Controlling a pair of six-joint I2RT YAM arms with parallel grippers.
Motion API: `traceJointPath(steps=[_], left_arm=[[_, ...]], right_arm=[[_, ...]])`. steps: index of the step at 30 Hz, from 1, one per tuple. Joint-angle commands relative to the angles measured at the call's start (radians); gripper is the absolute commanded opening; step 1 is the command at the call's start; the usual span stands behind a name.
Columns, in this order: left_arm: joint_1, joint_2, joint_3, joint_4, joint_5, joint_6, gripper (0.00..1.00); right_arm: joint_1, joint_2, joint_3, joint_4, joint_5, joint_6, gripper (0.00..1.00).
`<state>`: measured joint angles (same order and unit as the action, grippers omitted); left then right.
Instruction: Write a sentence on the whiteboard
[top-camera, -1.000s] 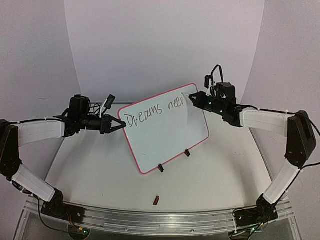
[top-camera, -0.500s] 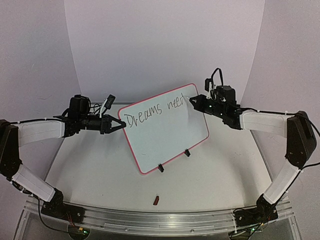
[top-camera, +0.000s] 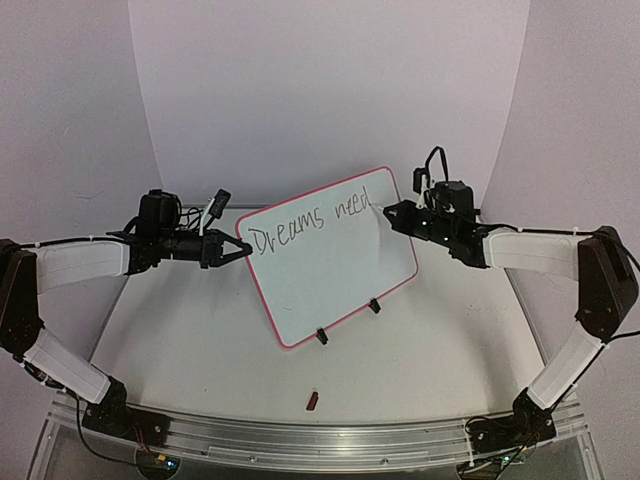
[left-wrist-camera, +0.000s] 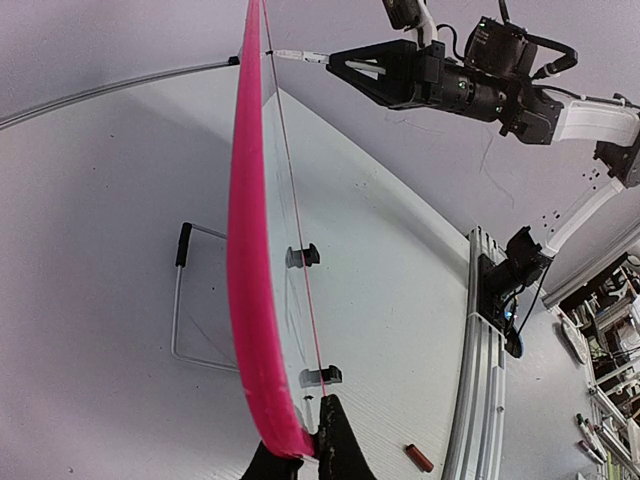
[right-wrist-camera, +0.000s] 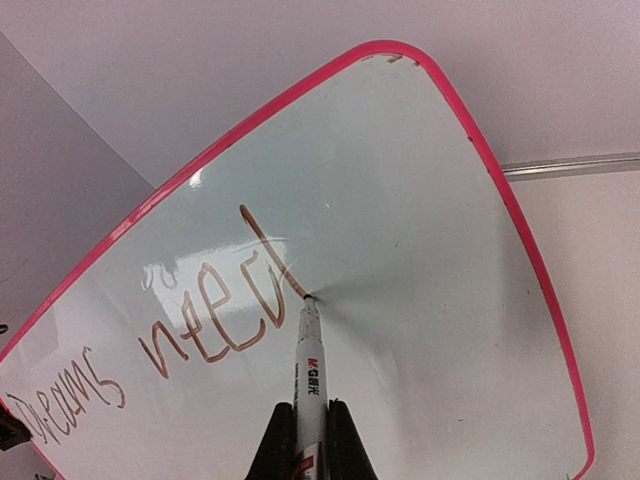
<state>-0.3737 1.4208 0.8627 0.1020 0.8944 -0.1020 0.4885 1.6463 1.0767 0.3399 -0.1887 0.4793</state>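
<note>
Pink-framed and glossy white, the whiteboard (top-camera: 330, 265) stands propped up near the middle of the bench (top-camera: 200, 340) on its two black clip feet (top-camera: 322, 336), turned at a slant so its right corner sits higher and farther back. My left gripper (top-camera: 238, 250) is pressed together on the frame at the board's left edge, pinching it to steady the surface. My right gripper (top-camera: 392, 212) is clamped on a white marker (right-wrist-camera: 308, 370), and the marker's tip touches the board just right of the last letter.

Two words are on the board, running along its upper edge: "Dreams need" (right-wrist-camera: 215, 330). The stroke at the tip looks like the tail of the final "d", so I judge the second word to be finished or all but finished. As a sentence it reads incomplete; at least one more word seems to be owed. Little room is left on this line toward the right corner, while the whole lower part of the board is bare, so I expect the rest to go on a new line beneath. A small red piece (top-camera: 312, 401), possibly the cap, lies on the bench near the front rail, well apart from the board.
</note>
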Motion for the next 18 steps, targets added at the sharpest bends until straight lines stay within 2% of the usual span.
traceJointPath(steps=[1, 12, 18], left_arm=[[-0.021, 0.003, 0.002, -0.048, -0.032, 0.128, 0.0], [-0.021, 0.0, 0.002, -0.045, -0.041, 0.123, 0.0], [-0.022, -0.005, 0.001, -0.046, -0.045, 0.119, 0.0]], right_arm=[[-0.004, -0.039, -0.003, -0.013, 0.049, -0.008, 0.0], [-0.013, -0.117, 0.067, -0.079, 0.144, -0.038, 0.0], [-0.016, -0.234, 0.038, -0.086, 0.103, -0.054, 0.0]])
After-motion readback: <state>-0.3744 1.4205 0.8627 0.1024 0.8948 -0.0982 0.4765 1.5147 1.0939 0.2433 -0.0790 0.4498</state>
